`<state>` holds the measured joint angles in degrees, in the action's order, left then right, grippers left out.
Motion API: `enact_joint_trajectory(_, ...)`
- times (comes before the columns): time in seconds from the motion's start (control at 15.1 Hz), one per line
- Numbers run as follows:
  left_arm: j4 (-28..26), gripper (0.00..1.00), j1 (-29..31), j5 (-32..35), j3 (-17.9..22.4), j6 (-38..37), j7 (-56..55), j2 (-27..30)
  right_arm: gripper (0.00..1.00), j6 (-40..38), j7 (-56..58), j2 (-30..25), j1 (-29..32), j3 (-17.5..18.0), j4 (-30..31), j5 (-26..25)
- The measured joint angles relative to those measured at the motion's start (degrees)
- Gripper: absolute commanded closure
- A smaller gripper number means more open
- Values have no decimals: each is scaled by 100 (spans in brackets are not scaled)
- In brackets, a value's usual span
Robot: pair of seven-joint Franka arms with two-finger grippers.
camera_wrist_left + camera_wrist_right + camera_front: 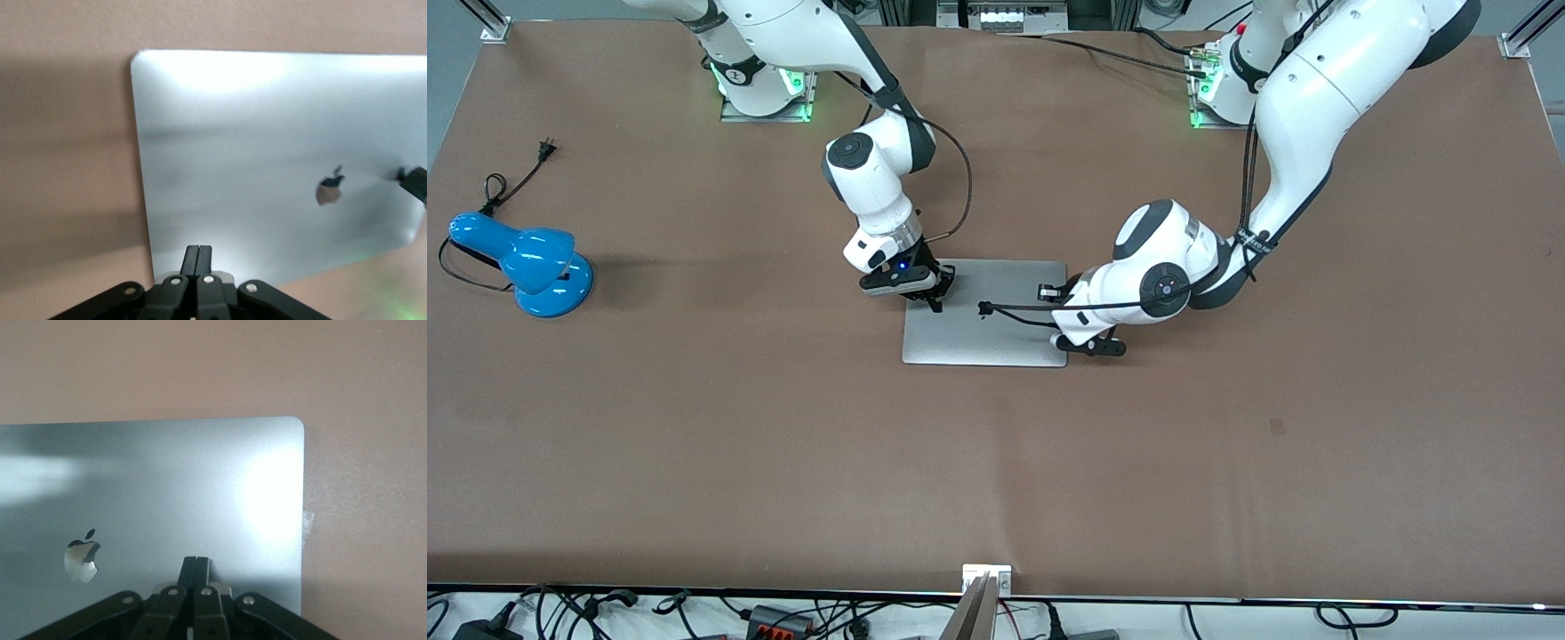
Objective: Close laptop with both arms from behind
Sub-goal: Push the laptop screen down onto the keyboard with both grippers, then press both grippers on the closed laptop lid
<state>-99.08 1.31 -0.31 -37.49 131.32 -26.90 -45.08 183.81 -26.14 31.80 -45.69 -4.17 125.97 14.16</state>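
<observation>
The silver-grey laptop (pixel 996 342) lies shut and flat on the brown table, lid up, with its logo (pixel 330 190) showing. My right gripper (pixel 935 300) is shut and empty, with its fingertips (pixel 197 565) down at the lid near the corner toward the right arm's end. My left gripper (pixel 1045 292) is shut and empty, with its fingertips (pixel 198 252) at the lid near the corner toward the left arm's end. Both are close to the lid edge farther from the front camera. The lid fills only the lower left part of the right wrist view (pixel 167 493). The keyboard and screen are hidden.
A blue desk lamp (pixel 525 262) with a black cord and plug (pixel 544 148) lies at the right arm's end of the table. A black cable (pixel 1023 308) hangs from the left arm over the lid. Brown table (pixel 996 462) lies all round.
</observation>
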Motion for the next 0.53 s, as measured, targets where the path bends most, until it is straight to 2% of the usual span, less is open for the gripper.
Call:
enact_joint_trajectory(0.2, 1, 100, -138, 54, 122, 257, 0, -218, 100, 35, 14, 11, -4, 0, 4, 0)
enact_joint_trajectory(0.53, 38, 100, -304, 54, 254, 278, -1, -187, 100, 140, 19, 33, -16, 0, 22, 0)
